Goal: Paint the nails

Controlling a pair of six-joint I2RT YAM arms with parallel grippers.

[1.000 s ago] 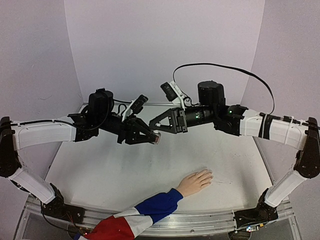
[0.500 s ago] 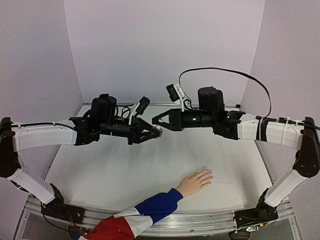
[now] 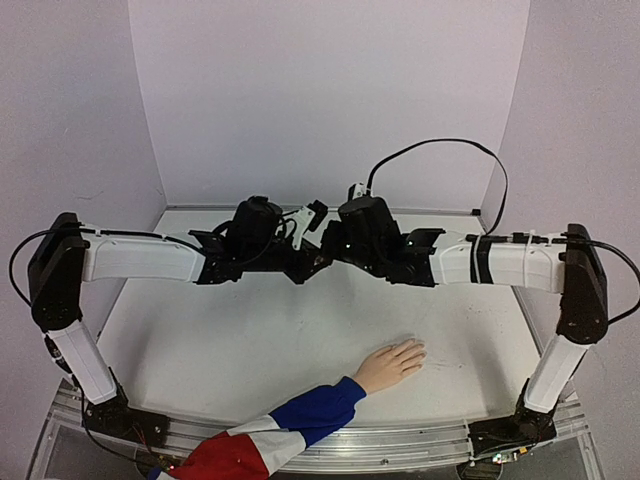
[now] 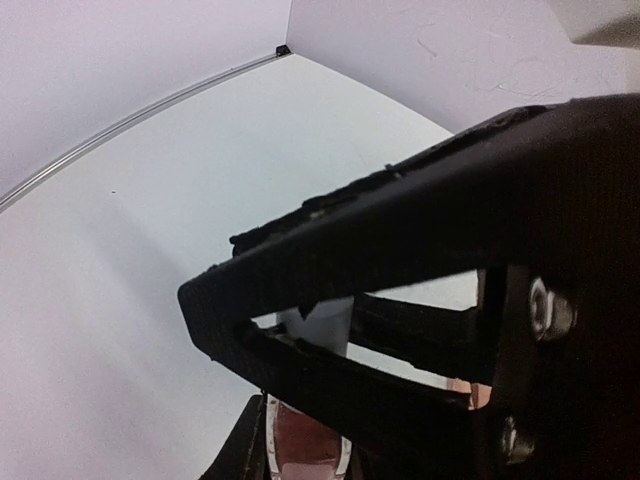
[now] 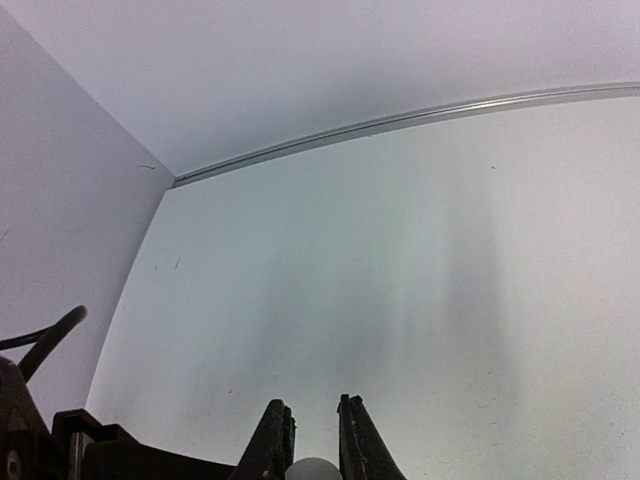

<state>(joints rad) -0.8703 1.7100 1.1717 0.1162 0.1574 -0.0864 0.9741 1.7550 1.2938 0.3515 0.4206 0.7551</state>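
Change: we brought both arms together over the far middle of the table | right tool closed from part-open onto the white cap | left tool stayed clamped on the bottle | nails on the hand lay near, well apart | meaning: uncapping looked ready, painting not begun

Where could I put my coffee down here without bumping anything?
Bare table lies between the arms and the hand, and right of the hand. Crowded: mid-table, where the left gripper and right gripper meet on a small bottle, and the sleeve at the front edge.
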